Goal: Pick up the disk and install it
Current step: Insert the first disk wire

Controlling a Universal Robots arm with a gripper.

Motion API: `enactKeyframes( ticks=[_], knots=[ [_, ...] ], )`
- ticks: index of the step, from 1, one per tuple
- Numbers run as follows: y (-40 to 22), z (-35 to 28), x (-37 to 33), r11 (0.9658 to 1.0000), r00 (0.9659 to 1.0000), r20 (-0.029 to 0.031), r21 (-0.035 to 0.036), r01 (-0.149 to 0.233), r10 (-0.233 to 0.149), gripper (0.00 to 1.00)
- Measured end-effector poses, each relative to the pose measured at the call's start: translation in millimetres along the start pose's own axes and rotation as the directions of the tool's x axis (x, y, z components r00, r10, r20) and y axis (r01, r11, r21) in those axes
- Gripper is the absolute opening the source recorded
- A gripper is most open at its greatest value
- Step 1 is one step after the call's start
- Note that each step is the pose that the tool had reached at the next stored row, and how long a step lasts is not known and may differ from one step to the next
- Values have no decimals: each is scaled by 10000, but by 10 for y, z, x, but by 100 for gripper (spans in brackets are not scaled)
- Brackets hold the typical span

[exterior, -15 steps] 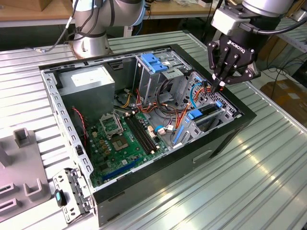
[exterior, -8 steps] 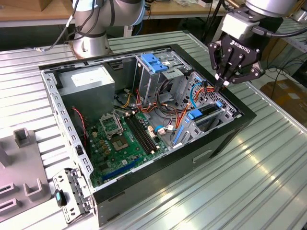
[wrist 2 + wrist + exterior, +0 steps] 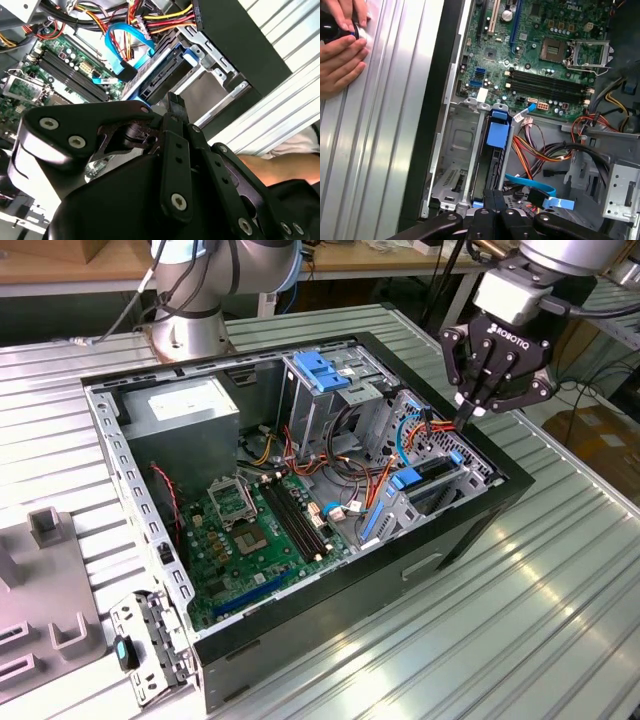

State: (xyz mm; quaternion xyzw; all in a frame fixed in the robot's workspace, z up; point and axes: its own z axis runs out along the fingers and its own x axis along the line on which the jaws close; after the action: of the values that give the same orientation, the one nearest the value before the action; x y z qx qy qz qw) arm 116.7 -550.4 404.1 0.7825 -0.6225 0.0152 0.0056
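Note:
The disk [image 3: 436, 480] lies in the drive bay at the exterior view's right edge of the open computer case [image 3: 300, 640]. Its dark edge sits between blue rails in the first wrist view [image 3: 487, 172] and in the second wrist view [image 3: 159, 84]. My gripper [image 3: 466, 416] hangs just above the bay's far end. Its fingertips are shut together with nothing between them, as both wrist views show [image 3: 493, 196] [image 3: 173, 100]. Whether the tips touch the disk, I cannot tell.
Red, orange and blue cables [image 3: 415, 435] crowd the space beside the bay. A green motherboard [image 3: 255, 530] covers the case floor. A blue latch on a grey cage [image 3: 322, 370] stands at the back. A person's hands [image 3: 340, 45] rest on the ribbed table [image 3: 540, 600].

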Motion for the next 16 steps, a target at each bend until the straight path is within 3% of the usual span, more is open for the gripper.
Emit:
enactKeyframes(
  ticks=[4, 14, 16],
  knots=[
    [-14, 1, 4, 9970, 9970, 6, 23, 774, -774, 11],
    [-16, 1, 4, 9966, 9967, 7, 25, 818, -818, 11],
    [-18, 1, 5, 9947, 9947, 9, 32, 1026, -1026, 11]
  ],
)
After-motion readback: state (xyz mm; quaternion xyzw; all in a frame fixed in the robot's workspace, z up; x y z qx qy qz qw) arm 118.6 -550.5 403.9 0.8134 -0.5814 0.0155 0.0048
